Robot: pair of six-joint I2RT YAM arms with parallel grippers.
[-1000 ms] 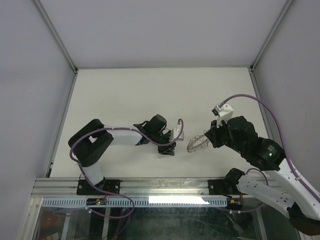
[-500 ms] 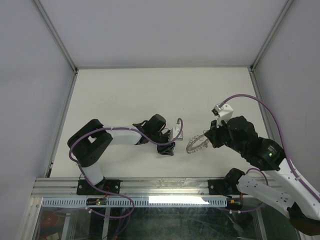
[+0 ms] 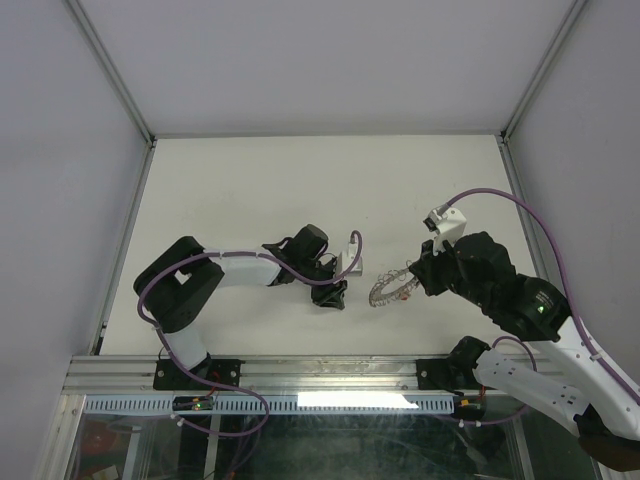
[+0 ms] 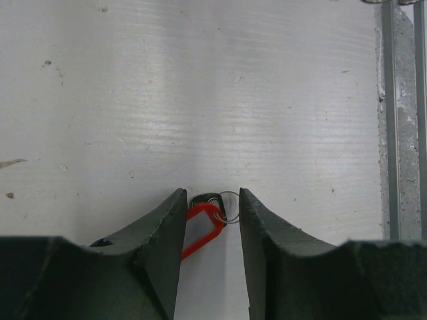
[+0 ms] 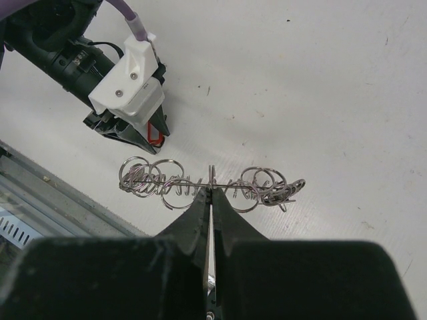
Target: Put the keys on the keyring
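Left end effector (image 4: 208, 220) part open around the red-tagged keys (image 4: 202, 227), right end effector (image 5: 210, 200) clenched on the keyring (image 5: 210, 181)

The keyring (image 5: 210, 183) is thin bright wire, shiny metal loops. The tag (image 4: 202, 227) is glossy red plastic, its small ring (image 4: 229, 207) probably steel. The table (image 4: 200, 100) looks matt white, faintly grained and scuffed. The fingers (image 4: 157, 247) are dull black plastic.

The keys (image 4: 202, 227) lie left of the keyring (image 3: 392, 287).

place: lab test cell | evidence: white enclosure walls (image 3: 70, 250), aluminium frame (image 3: 300, 372)
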